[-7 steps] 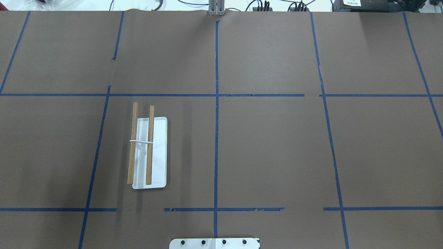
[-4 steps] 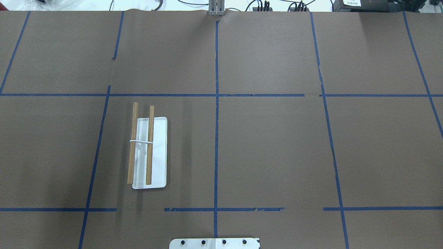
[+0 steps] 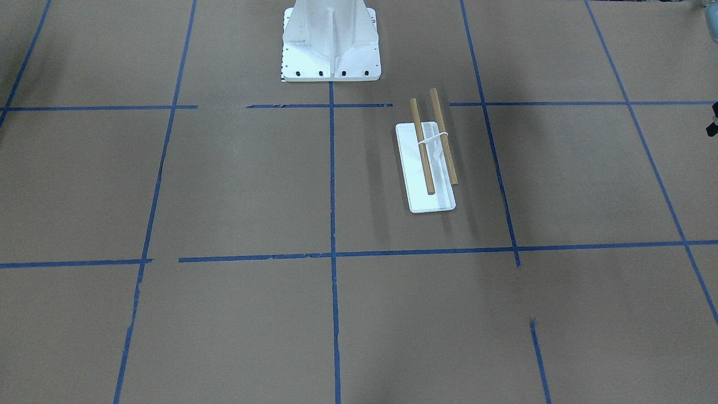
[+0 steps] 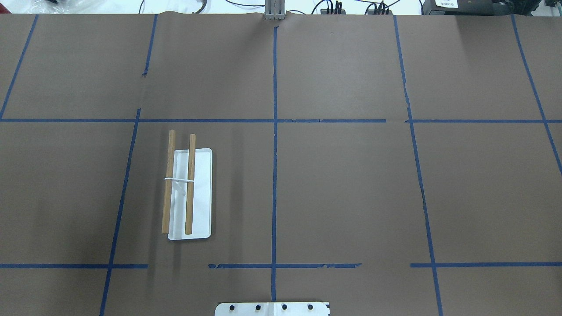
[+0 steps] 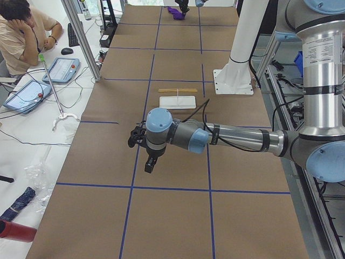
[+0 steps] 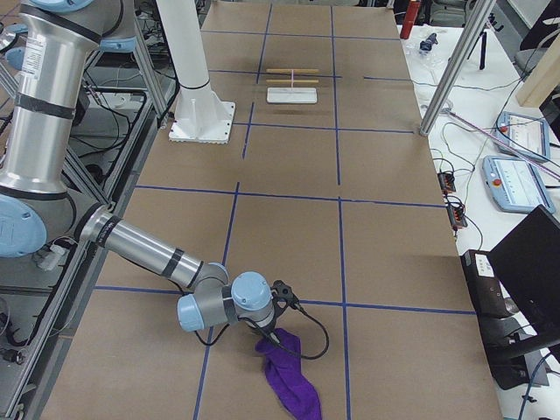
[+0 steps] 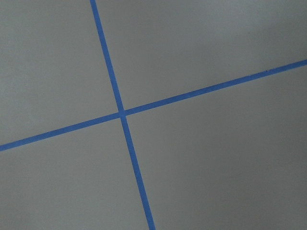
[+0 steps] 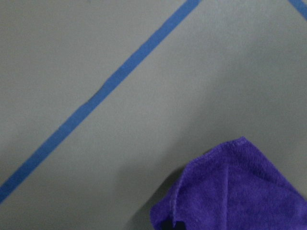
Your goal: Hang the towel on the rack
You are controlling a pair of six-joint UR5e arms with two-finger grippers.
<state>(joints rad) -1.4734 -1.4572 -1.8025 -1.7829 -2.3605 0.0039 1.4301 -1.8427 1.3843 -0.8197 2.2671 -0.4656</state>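
Observation:
The rack [image 4: 189,193] is a white tray base with two wooden dowels; it stands on the brown table left of centre, and also shows in the front view [image 3: 429,163] and far off in both side views [image 5: 178,97] [image 6: 292,87]. The purple towel [image 6: 289,381] lies crumpled at the table's right end, and its corner shows in the right wrist view [image 8: 240,191]. My right gripper [image 6: 273,337] is at the towel's top edge; it is shut. My left gripper [image 5: 146,156] hovers over bare table at the left end, state unclear.
The white bolted pedestal [image 3: 331,50] stands at the robot's side of the table, near the rack [image 4: 272,308]. Blue tape lines grid the brown table [image 7: 122,113]. An operator [image 5: 21,27] sits beyond the far edge, by metal posts [image 5: 81,38].

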